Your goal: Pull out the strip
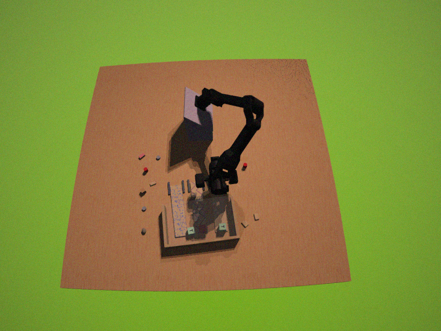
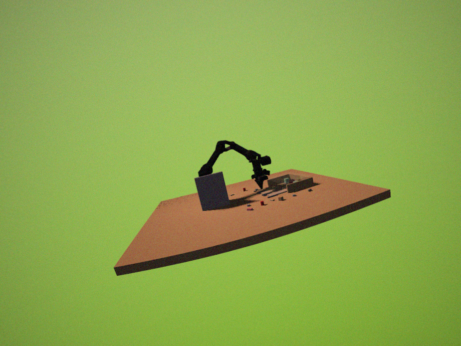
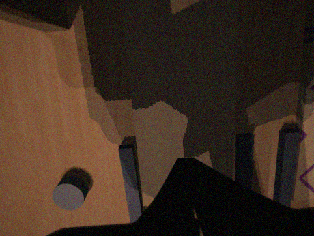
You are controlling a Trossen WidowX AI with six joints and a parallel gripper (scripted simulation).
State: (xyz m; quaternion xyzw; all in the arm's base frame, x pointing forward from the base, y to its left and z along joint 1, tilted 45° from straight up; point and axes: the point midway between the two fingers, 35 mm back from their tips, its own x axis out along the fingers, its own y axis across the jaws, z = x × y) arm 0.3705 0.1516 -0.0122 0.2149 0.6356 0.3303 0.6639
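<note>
My gripper (image 2: 261, 188) (image 3: 185, 165) is shut and empty, tips low between two blue bars (image 3: 130, 181) (image 3: 244, 157) at the near end of the plain strip (image 1: 221, 219). Its tips are hidden in the top view. A green cube marked T (image 1: 222, 226) rests on the plain strip's far end. Another green cube marked T (image 1: 190, 230) stands near the far ends of the speckled strip (image 1: 178, 210) and zigzag strip (image 1: 199, 213); its exact support is unclear. A red cube (image 1: 203, 228) sits shadowed between them on the zigzag strip.
A low-walled tray (image 1: 201, 247) (image 2: 300, 185) surrounds the strips' far ends. Another blue bar (image 3: 287, 167) stands by the zigzag strip. A grey cylinder (image 3: 68, 196) lies beside the bars. Red cylinders (image 1: 245, 165) (image 1: 145, 170) and small blocks (image 1: 244, 224) (image 1: 256, 216) lie outside the tray.
</note>
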